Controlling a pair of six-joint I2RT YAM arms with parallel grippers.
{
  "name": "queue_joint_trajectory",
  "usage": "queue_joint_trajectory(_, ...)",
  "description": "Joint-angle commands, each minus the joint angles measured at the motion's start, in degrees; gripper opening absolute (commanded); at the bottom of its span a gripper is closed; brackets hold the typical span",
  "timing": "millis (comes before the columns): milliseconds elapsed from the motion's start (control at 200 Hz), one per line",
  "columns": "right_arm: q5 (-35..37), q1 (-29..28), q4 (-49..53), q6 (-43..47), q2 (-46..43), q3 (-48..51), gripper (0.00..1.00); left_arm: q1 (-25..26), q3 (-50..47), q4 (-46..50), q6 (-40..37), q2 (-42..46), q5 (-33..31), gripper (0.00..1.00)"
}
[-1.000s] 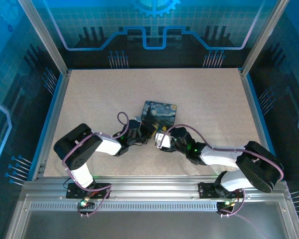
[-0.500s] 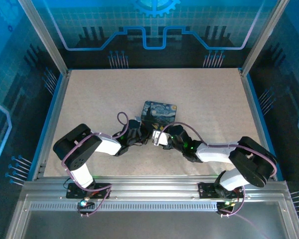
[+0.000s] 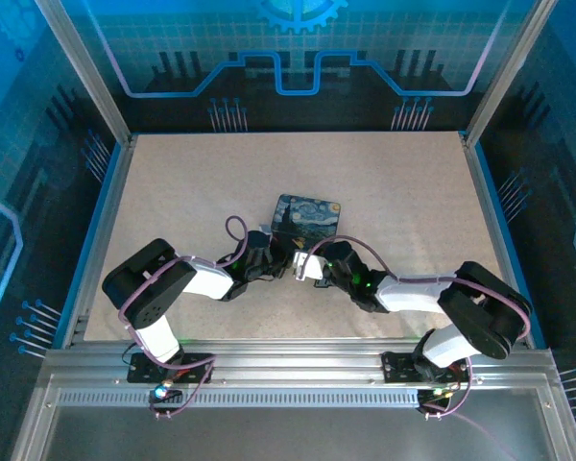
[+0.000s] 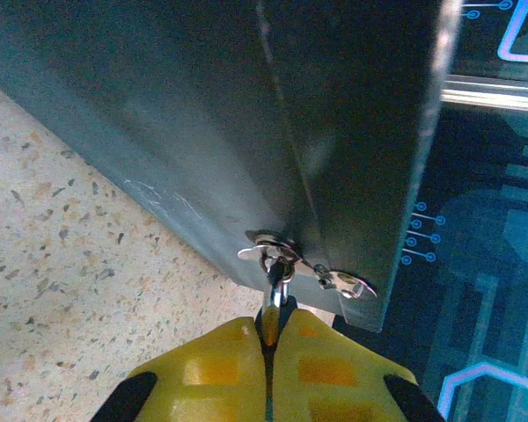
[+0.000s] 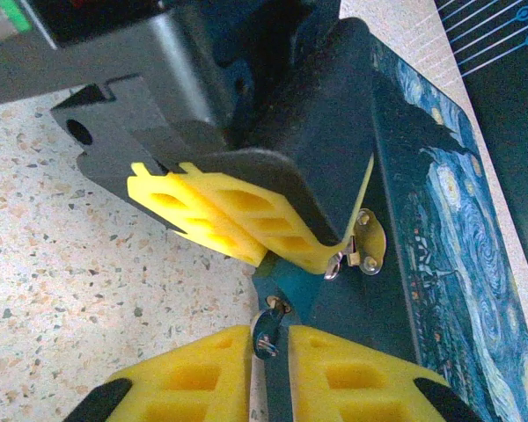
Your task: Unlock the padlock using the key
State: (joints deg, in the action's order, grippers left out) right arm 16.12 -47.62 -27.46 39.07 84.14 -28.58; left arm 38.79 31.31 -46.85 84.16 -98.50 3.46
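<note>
Left gripper (image 4: 267, 327) has its yellow pads pressed together on a thin silvery piece hanging from the hasp (image 4: 273, 252) on the side wall of the painted tin (image 4: 202, 132). I read that piece as the padlock (image 4: 274, 294), pinched at its lower end, with its long axis running straight out of the fingers and up to the hasp. Right gripper (image 5: 268, 343) is narrowed onto a small dark sliver with a rounded head, which I take for the key (image 5: 266, 331). It also lies along the finger line, poking forward out of the pads.

What matters to me is the placing of the two. From the right wrist, the left arm's pads (image 5: 238, 220) reach in from the upper left and end at the hasp. The lock sits right ahead of the key, with the key in it. The key's tip is in the lock rather than at the tin's corner edge. It is lined up with the keyway, and in it.

From above, both grippers meet at the tin's near edge on the speckled table (image 3: 173, 192). My judgement is that the right arm carries the coming move, closing on the key where it is while the left steadies the lock. Insertion is already done.
</note>
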Motion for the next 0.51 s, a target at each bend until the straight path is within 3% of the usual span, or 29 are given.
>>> queue_joint_trajectory(0, 1.81, -0.26, -0.42, 0.17, 0.85, -1.72, 0.18, 0.33, 0.59, -1.92, 1.04, 2.17, 0.67, 0.00)
queue_joint_trajectory(500, 2.60, -0.19, -0.19, 0.46, 2.30, -2.80, 0.17, 0.33, 0.68, -2.14, 1.12, 2.35, 0.85, 0.00)
